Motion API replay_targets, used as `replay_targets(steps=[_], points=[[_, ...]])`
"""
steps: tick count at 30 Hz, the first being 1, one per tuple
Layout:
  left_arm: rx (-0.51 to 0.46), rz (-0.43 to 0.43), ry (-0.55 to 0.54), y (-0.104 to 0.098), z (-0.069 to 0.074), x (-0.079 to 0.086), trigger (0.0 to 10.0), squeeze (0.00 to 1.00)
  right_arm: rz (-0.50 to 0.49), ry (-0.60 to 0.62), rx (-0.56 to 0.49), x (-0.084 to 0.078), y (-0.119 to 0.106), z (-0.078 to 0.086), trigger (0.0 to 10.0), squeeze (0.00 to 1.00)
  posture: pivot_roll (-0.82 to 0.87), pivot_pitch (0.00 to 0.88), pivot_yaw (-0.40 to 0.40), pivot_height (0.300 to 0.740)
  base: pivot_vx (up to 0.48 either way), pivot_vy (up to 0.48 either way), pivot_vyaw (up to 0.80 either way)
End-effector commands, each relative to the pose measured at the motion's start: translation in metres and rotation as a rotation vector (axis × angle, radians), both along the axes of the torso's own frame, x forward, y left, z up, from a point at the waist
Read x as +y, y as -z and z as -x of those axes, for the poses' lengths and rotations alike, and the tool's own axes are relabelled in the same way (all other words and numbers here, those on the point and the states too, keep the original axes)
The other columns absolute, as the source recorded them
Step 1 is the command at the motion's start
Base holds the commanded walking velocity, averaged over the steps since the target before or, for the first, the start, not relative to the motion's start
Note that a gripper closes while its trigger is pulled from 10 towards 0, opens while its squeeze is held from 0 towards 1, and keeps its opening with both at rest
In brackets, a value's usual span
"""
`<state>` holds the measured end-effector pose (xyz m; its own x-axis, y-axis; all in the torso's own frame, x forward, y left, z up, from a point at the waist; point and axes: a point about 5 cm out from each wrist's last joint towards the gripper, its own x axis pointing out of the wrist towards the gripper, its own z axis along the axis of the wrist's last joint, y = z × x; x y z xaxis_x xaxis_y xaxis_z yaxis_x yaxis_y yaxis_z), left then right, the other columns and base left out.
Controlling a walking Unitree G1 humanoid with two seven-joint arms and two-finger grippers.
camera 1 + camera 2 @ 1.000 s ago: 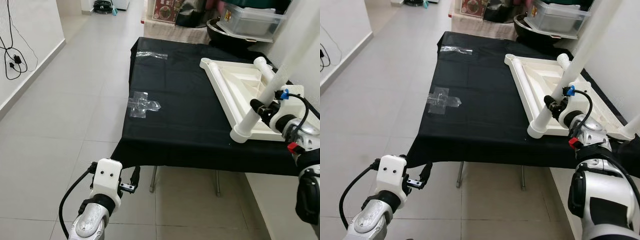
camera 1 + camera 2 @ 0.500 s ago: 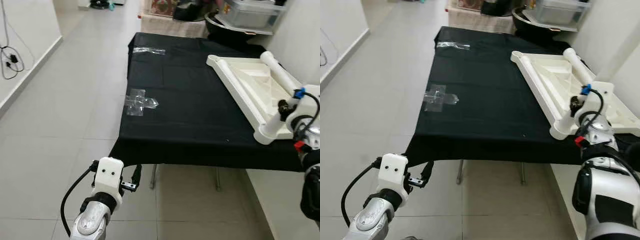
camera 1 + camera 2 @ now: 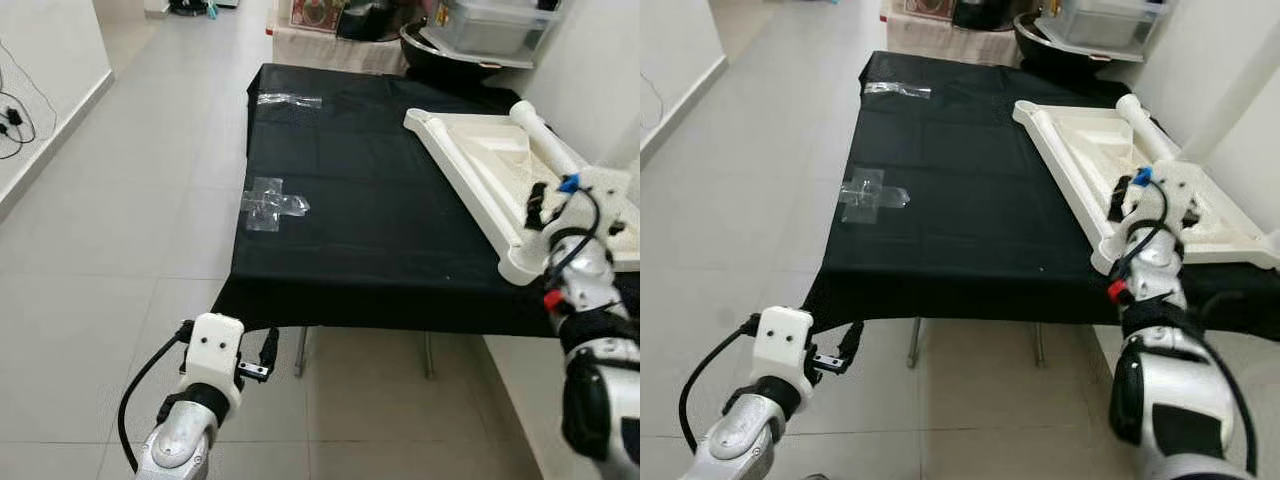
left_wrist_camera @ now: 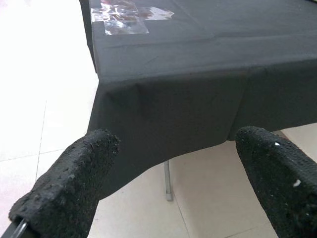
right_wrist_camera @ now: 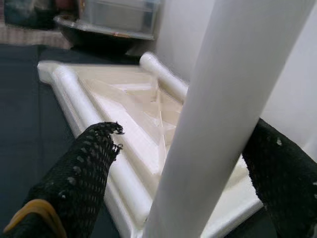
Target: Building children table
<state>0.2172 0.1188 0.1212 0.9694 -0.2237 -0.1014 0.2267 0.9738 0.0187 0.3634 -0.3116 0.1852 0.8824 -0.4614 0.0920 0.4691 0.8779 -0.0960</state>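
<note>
An upturned white children's table top (image 3: 480, 150) lies on the right side of the black-clothed table (image 3: 370, 200). A white leg (image 3: 1230, 95) rises slanting from the top's near corner (image 3: 1104, 262). My right gripper (image 3: 537, 205) is at the leg just above that corner. In the right wrist view the leg (image 5: 223, 99) runs between the two black fingers (image 5: 89, 173), which are spread wide; one touches it and a gap shows beside the other. My left gripper (image 4: 176, 141) hangs open and holds nothing, low in front of the cloth's near left corner.
Clear tape patches (image 3: 270, 203) stick to the cloth near its left edge and further back (image 3: 288, 100). A plastic bin (image 3: 490, 25) and a dark bowl (image 3: 440, 45) stand behind the table. A white wall runs close on the right. Tiled floor lies to the left.
The view has shifted as the camera moved. My right gripper stays at the leg by the near corner. My left arm hangs as before.
</note>
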Motion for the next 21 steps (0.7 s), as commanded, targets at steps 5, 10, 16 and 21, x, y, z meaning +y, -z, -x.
replay_targets(steps=[5,10,16,21], points=[[0.033,-0.009,0.002,0.007,-0.001,-0.001,10.0,0.0,0.059,-0.126,0.02,0.041,0.051,0.032,10.0,0.0,0.09,0.116,-0.14,0.74,0.0,0.0,0.0],[0.04,-0.022,-0.008,0.009,-0.002,0.001,10.0,0.0,0.018,-0.217,-0.007,0.068,0.058,0.041,10.0,0.0,0.09,0.11,-0.134,0.74,0.0,0.0,0.0],[0.015,-0.042,-0.002,0.007,-0.004,0.0,10.0,0.0,0.063,-0.429,-0.018,0.117,0.06,0.039,10.0,0.0,0.1,0.108,-0.138,0.74,0.201,0.0,0.0],[0.008,-0.04,-0.015,0.007,-0.005,0.002,10.0,0.0,0.032,-0.444,-0.027,0.13,0.052,0.042,10.0,0.0,0.1,0.109,-0.136,0.74,0.468,0.0,0.0]])
